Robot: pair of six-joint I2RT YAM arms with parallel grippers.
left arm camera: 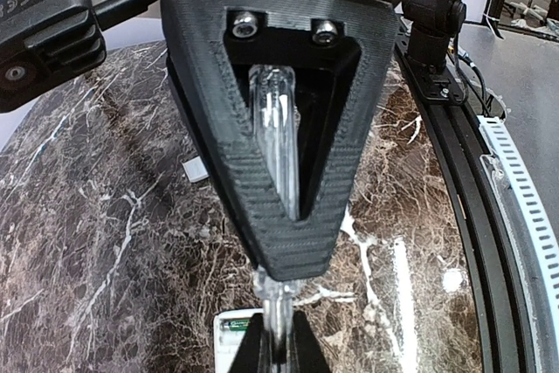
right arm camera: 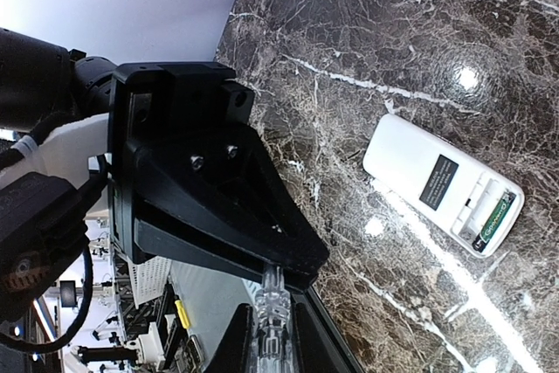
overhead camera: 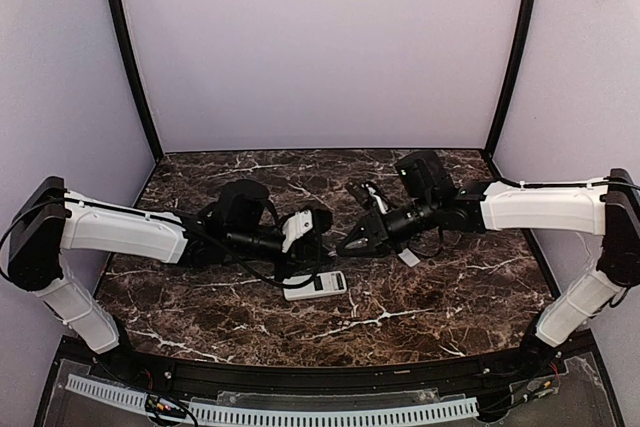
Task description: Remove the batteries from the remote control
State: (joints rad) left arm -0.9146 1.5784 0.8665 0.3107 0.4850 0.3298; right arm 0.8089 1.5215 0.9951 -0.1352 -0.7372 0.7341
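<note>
The remote control (overhead camera: 315, 285) lies flat on the dark marble table (overhead camera: 430, 307), at the near middle of the scene, its length running left to right. In the right wrist view, one end of its white body is uncovered. One of the batteries (right arm camera: 493, 220), in a green wrap, sits in the outer slot of the open compartment. A second battery cannot be made out.

Just beyond the remote, the left gripper (left arm camera: 276, 338) hangs over its left end, jaws drawn together on one end of a thin, clear tool. Its own camera catches the remote's corner and the green label right beside the fingertips.

To the right, the right gripper (right arm camera: 272, 329) is held above the marble, pointing left toward its partner and apart from the remote. Its jaws also look closed, and the tool's other end is visible between them. The two claws face each other across a small gap at mid-table.

A small flat white cover plate (left arm camera: 196, 169) rests on the marble farther right, under the right arm. The far half of the table runs back to pale lilac walls (overhead camera: 320, 47).
</note>
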